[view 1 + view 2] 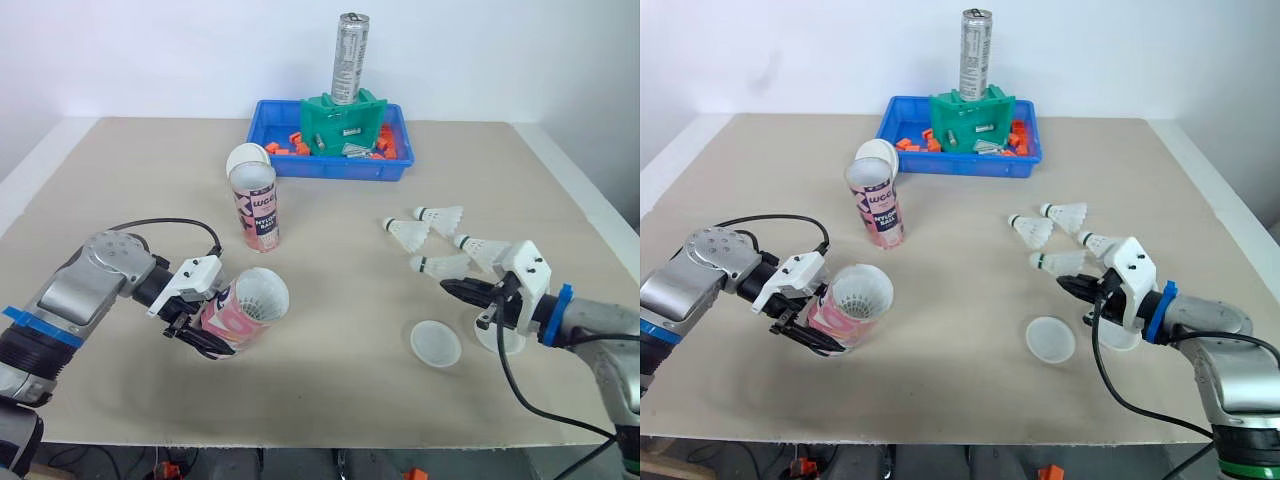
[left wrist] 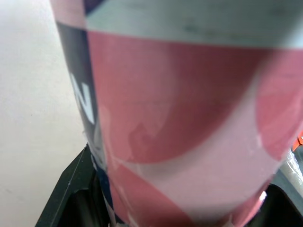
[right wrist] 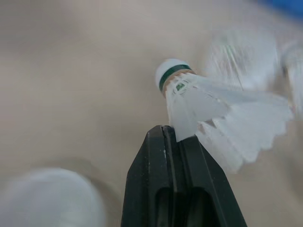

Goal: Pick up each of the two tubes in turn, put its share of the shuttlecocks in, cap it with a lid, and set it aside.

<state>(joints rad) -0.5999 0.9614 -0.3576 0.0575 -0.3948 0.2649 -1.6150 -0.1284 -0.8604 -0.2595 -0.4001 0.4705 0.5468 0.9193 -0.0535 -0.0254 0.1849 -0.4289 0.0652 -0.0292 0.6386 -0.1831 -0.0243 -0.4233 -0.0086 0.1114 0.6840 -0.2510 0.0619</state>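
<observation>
tube (image 2: 180,118) cropped by edges, far shuttlecocks (image 3: 242,57) blurred (lid (image 3: 47,201) too)

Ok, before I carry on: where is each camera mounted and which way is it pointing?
Left eye view: on the head, facing forward and down over the table; both arms show, left gripper holding the pink tube, right gripper holding a shuttlecock.
Right eye view: the head's other eye, same scene and arms.
Left wrist view: on the left wrist, along its fingers at the tube's wall.
Right wrist view: on the right wrist, along its shut fingers at that shuttlecock.
Shared: tube and shuttlecock appear in eye and wrist views.
</observation>
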